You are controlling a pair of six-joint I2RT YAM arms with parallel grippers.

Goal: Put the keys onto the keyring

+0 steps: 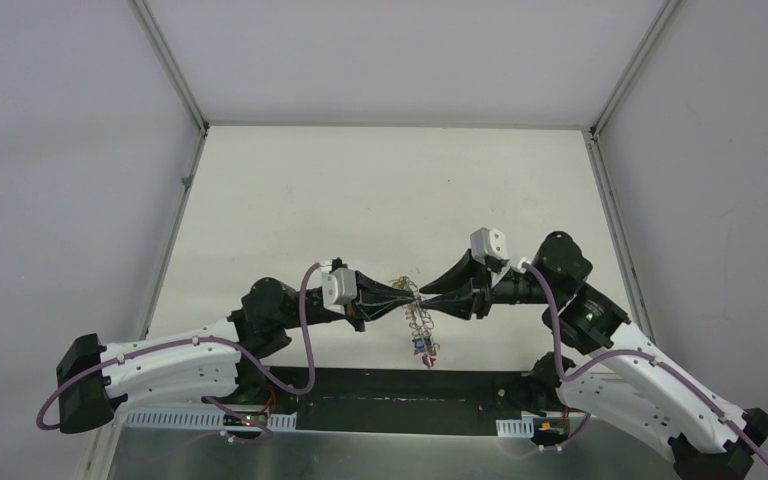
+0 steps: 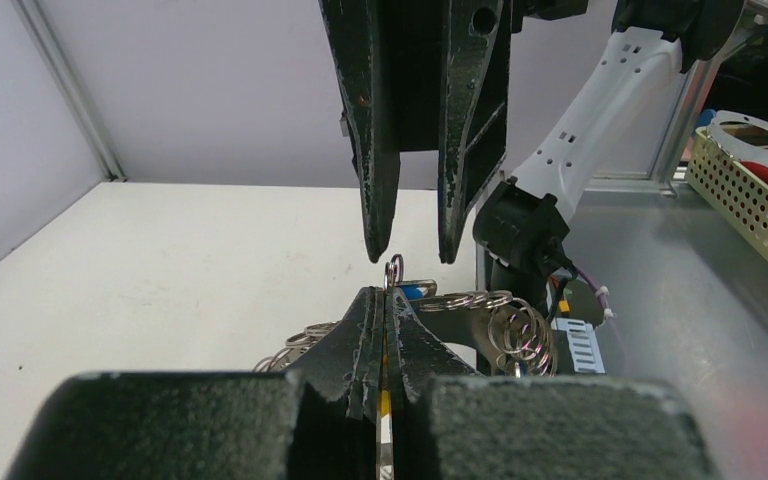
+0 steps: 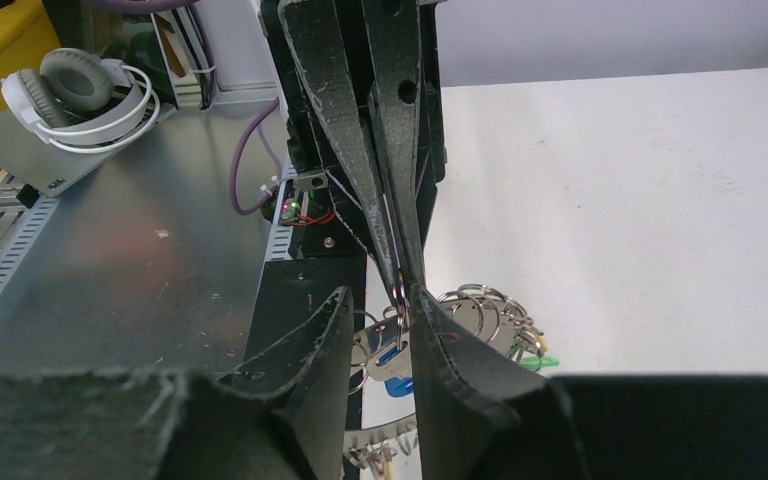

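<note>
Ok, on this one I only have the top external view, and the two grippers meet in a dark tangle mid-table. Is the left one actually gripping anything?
Observer: Yes, its wrist view shows the left gripper shut, a small ring poking out past its tips.
Operator: And the right one?
Observer: The right gripper is open, its fingers either side of that ring, not closed on it.
Operator: Any tags I'm missing?
Observer: A green tag at the edge of the keyring bunch, beside the fingers.

White arms (image 1: 175, 365), black joints (image 1: 265, 312), purple cables (image 1: 305, 312)
</note>
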